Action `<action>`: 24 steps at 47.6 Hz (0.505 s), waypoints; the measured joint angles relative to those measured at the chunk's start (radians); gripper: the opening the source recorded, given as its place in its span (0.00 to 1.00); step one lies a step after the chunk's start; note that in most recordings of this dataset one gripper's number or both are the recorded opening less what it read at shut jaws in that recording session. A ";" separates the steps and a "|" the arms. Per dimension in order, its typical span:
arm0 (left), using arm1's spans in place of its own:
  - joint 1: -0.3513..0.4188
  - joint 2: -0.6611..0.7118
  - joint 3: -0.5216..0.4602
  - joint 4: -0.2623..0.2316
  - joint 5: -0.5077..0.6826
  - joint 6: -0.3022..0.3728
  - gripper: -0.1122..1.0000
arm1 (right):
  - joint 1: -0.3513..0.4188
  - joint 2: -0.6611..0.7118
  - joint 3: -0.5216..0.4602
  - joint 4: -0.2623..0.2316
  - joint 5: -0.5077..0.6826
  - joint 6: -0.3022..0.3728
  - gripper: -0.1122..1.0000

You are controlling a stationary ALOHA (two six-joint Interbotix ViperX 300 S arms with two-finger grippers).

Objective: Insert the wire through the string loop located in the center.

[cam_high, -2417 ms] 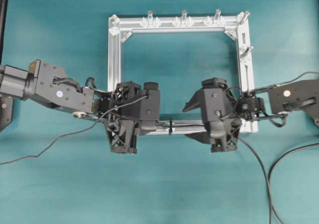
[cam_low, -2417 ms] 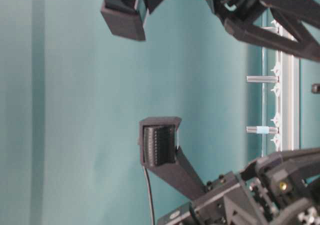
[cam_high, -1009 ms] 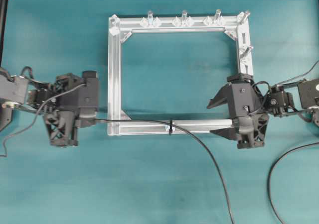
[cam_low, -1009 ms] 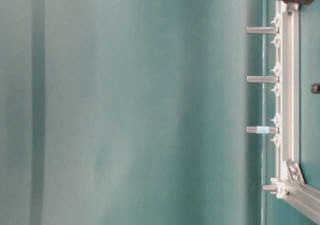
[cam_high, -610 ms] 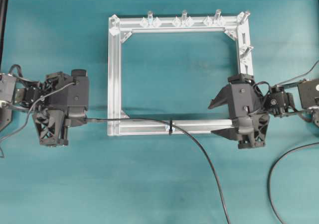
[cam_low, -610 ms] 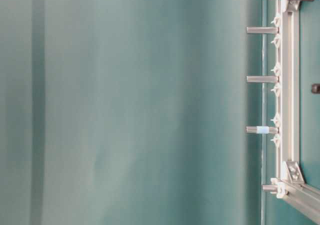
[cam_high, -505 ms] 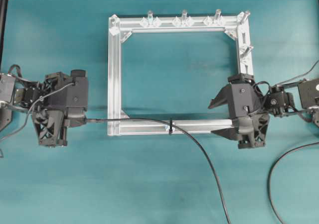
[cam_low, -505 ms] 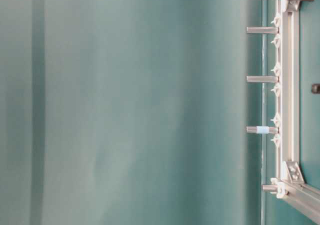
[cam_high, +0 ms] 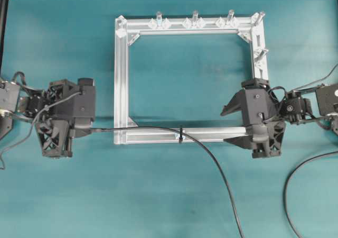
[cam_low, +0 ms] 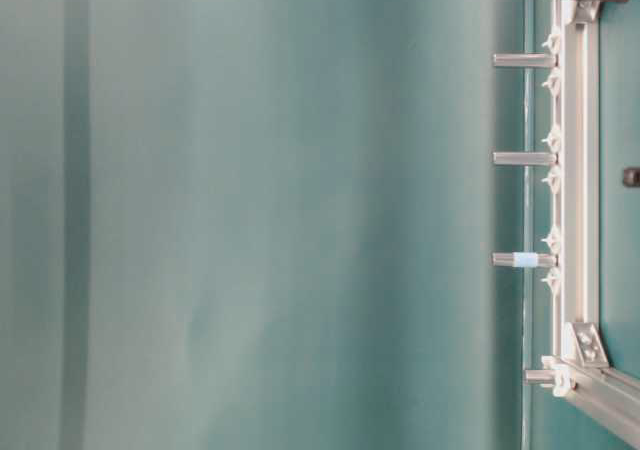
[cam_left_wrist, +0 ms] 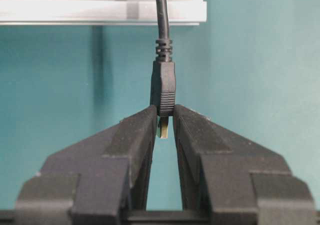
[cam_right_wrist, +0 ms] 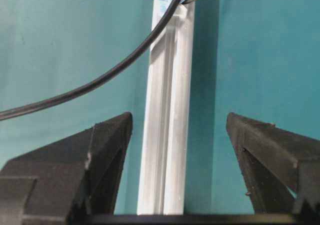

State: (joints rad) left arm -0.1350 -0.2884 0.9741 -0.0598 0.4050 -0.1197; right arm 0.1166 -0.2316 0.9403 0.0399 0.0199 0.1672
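1. Two grippers appear in the overhead view. The left gripper [cam_high: 91, 130] sits at the left edge, outside the aluminium frame [cam_high: 121, 79], its fingers [cam_left_wrist: 145, 127] pinched on the plug of the wire [cam_high: 211, 158]; only a sliver of the metallic tip shows between the pads in the left wrist view.
2. The wire runs rightward along the frame's lower bar, passes at the string loop [cam_high: 180, 134] at mid-bar, then curves down and is cut off by the bottom edge.
3. Whether the wire sits inside the loop cannot be settled overhead; in the right wrist view the crossing is cropped at the top edge.
4. The right gripper [cam_high: 236, 126] stands spread wide at the lower bar's right end, jaws either side of the bar, not touching it.
5. The table-level view shows only pegs [cam_low: 524, 158], the frame's edge and dark fragments of the right gripper along the top; the left gripper is out of it.
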 measured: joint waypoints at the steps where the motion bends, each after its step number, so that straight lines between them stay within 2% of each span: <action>1: 0.000 0.006 0.002 0.000 -0.009 0.000 0.24 | 0.000 0.000 0.000 0.000 0.002 0.000 0.81; 11: -0.012 0.084 0.002 0.000 -0.084 0.000 0.24 | 0.000 0.000 0.000 -0.002 0.002 0.000 0.81; 24: -0.034 0.107 0.000 0.000 -0.094 -0.002 0.24 | -0.002 0.000 0.000 0.000 0.002 0.000 0.81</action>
State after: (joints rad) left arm -0.1687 -0.1810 0.9741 -0.0598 0.3114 -0.1212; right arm 0.1150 -0.2316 0.9403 0.0399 0.0215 0.1672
